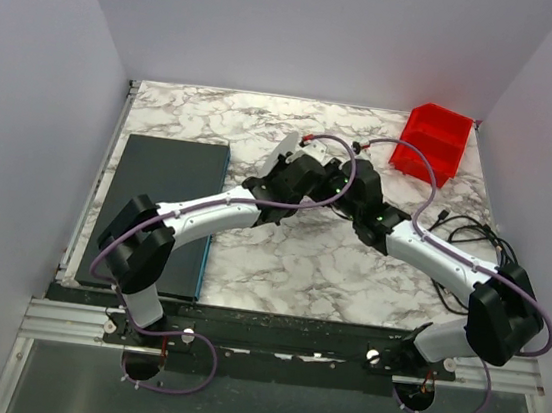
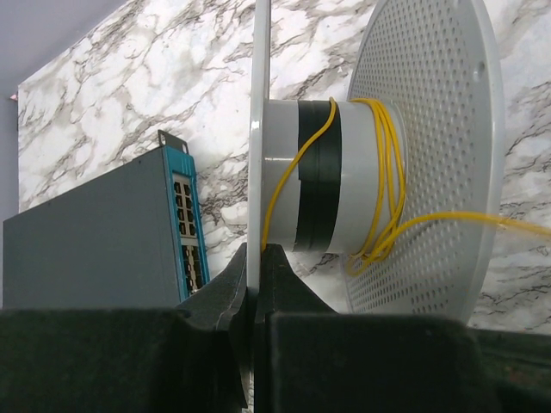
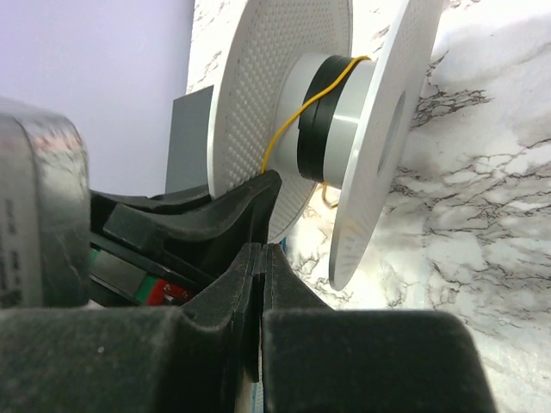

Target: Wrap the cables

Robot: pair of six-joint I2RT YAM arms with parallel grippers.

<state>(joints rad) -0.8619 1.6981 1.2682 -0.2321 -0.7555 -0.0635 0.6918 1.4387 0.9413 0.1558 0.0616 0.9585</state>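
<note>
At table centre, my left gripper is clamped on one flange edge of the white spool. The cables, thin yellow strands, sit in a few loose turns on the hub, with one tail running off right. My right gripper shows its jaws pressed together; I cannot tell whether a strand is pinched. I judge winding barely begun. Next: tension the tail and lead it around the hub.
</note>
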